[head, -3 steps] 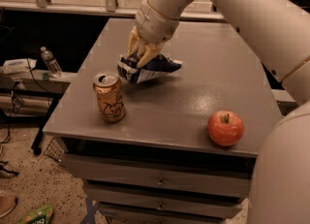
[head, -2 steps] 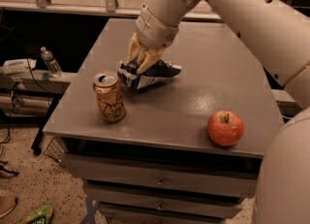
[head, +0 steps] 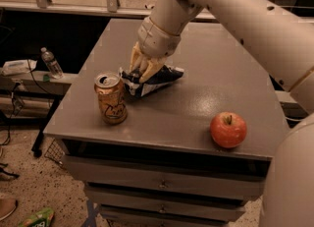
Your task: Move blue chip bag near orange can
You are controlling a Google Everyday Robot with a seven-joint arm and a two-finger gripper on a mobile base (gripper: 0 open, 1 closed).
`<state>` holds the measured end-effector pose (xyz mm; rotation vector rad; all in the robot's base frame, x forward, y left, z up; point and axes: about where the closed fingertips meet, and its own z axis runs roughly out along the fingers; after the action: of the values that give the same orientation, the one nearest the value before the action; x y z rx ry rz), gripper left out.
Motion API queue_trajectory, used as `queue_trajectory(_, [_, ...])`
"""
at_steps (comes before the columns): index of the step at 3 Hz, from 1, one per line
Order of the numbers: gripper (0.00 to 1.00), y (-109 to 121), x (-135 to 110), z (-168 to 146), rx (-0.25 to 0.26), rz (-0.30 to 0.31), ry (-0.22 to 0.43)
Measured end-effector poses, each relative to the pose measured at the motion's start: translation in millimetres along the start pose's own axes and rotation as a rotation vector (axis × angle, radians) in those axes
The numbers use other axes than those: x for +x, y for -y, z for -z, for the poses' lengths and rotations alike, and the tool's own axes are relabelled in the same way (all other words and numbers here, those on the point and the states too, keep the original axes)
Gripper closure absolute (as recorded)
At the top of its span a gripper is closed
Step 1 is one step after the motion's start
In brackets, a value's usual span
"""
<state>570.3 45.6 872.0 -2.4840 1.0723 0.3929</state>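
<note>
Gripping the bag just behind and right of the can, our hand held it at the tabletop; we judged a gentle release best, clear of the can.

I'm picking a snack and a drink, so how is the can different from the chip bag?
The can stands upright on its own; the chip bag lies crumpled, with the pincer closed on its end nearer the can. The can is orange-gold and smooth; the chip bag is dark blue and wrinkly. The can is taller; the chip bag is longer and lower. Both are on the grey table, close together.
</note>
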Motion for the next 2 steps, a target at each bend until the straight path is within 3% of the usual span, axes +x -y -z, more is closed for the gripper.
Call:
queue_trajectory(1, [1.00,-2.7,1.3,-4.5,-0.009,-0.005,0.001])
queue_trajectory(2, [0.82,-1.0,1.1,-6.4,-0.006,-0.004,0.002])
